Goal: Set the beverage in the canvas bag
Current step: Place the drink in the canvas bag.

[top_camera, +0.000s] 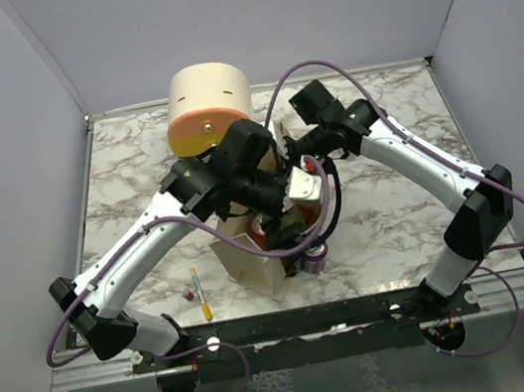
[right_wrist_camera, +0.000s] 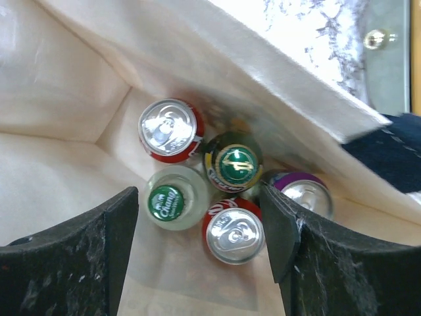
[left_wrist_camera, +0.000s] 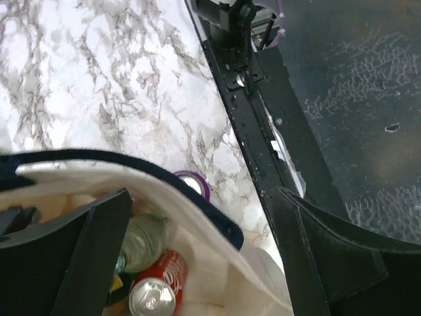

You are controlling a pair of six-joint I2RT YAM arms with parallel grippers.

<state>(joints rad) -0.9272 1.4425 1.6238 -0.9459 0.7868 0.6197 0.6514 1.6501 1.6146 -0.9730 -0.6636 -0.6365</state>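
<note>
Right gripper [right_wrist_camera: 197, 197]: jaws parted, empty, over beverage cans [right_wrist_camera: 231, 161] standing inside the canvas bag [right_wrist_camera: 66, 85]. Left gripper [left_wrist_camera: 202, 194]: jaws wide, empty, straddling the rim. Placement judged complete; withdrawal remains. Purple can [right_wrist_camera: 304, 194], cluster's 3 o'clock: inside.

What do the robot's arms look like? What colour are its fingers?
The left arm and the right arm are smooth white tubes with chunky black joints. A thin purple cable loops along each one. The fingers are flat black wedges with pale scuff marks.
</note>
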